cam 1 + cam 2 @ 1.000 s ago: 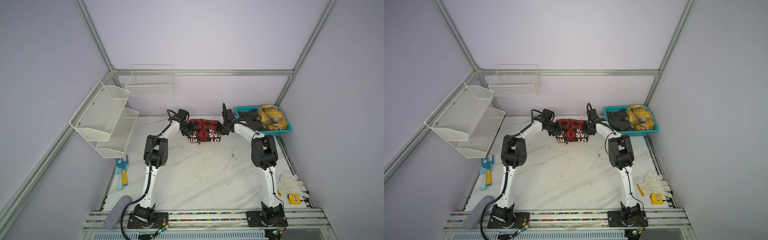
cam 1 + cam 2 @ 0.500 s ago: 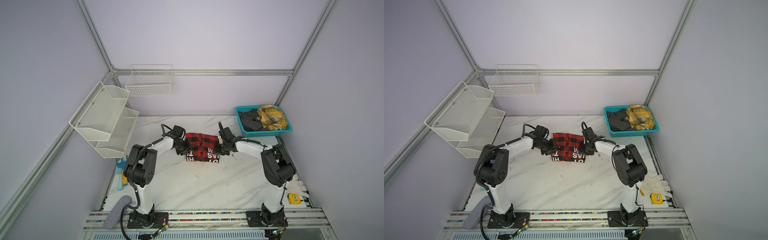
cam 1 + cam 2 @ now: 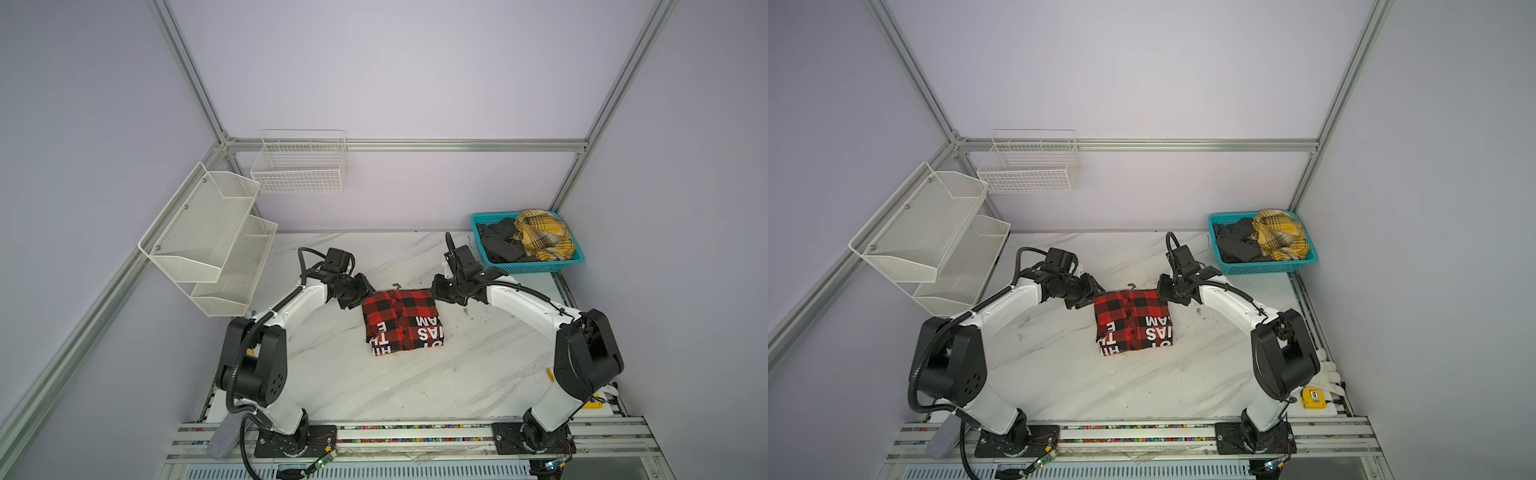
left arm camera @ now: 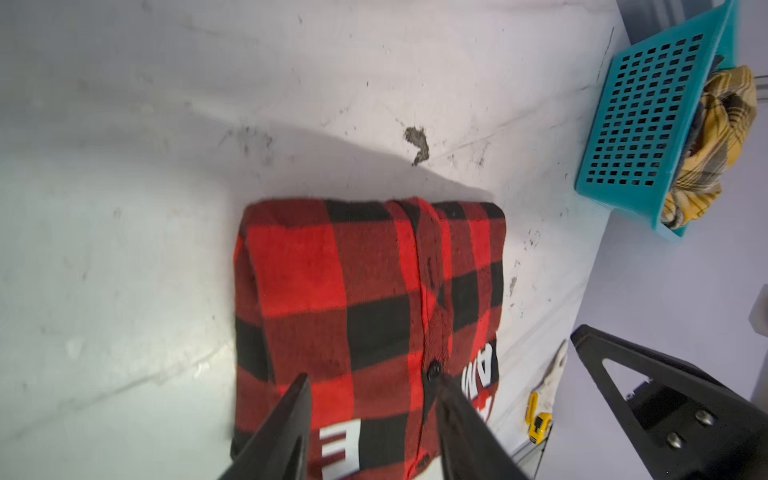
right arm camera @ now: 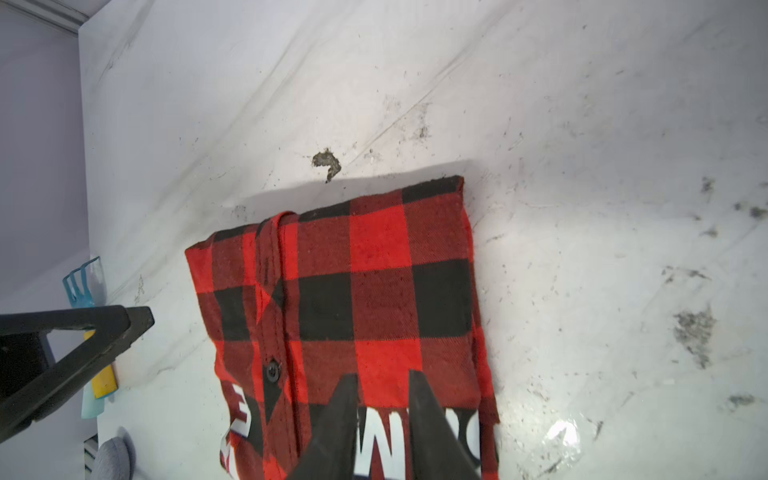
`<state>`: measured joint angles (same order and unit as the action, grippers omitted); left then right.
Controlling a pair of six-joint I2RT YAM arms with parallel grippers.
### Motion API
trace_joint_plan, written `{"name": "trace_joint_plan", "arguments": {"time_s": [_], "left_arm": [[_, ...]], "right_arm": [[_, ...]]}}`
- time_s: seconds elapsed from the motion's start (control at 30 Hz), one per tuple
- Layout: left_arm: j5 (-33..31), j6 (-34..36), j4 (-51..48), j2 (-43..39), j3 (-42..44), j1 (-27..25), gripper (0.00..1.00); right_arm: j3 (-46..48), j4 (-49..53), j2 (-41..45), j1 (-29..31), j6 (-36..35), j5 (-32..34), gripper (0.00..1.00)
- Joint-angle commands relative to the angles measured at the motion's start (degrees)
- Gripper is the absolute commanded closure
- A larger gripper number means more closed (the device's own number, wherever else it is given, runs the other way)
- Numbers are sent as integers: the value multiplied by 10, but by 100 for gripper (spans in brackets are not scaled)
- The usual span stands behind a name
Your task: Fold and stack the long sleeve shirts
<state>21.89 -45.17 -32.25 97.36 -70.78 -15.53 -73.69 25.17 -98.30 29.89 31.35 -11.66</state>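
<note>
Beneath the left pincer (image 4: 376, 378), the shirt (image 4: 365, 291) was matt woven cloth; the table (image 4: 124, 166) smooth, scuffed stone-look; the basket (image 4: 636, 104) perforated plastic.

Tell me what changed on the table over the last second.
The red checked shirt slid across the table toward its near edge. The left claw and right claw drew back with it, their arms folding. Both claws stand part open over the shirt, and no fresh grab or release shows. The blue basket and its contents stayed put.

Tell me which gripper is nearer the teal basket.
Right. The right gripper hangs between the red shirt and the teal basket; the left gripper is beyond the shirt, farther off.
</note>
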Motion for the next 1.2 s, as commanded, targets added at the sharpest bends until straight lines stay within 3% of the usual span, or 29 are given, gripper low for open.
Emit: {"name": "trace_joint_plan", "arguments": {"time_s": [0.0,0.2,0.4,0.6,0.77,0.97,1.17], "left_arm": [[-6,16,2,45,-62,-1,57],[12,2,28,132,-89,0,63],[24,-18,47,158,-79,-1,63],[22,-15,19,64,-75,-2,44],[9,2,-42,-40,-45,-21,42],[22,-26,-53,-112,54,-87,60],[39,-47,-5,-93,136,-109,70]], "right_arm": [[-15,2,-37,-1,12,19,76],[-6,-23,-84,-1,19,13,78],[2,-14,-108,0,4,22,81],[-4,73,-21,24,-20,86,81],[44,115,69,54,-9,109,81],[96,81,102,89,24,63,82],[140,30,82,95,42,38,82]]}}
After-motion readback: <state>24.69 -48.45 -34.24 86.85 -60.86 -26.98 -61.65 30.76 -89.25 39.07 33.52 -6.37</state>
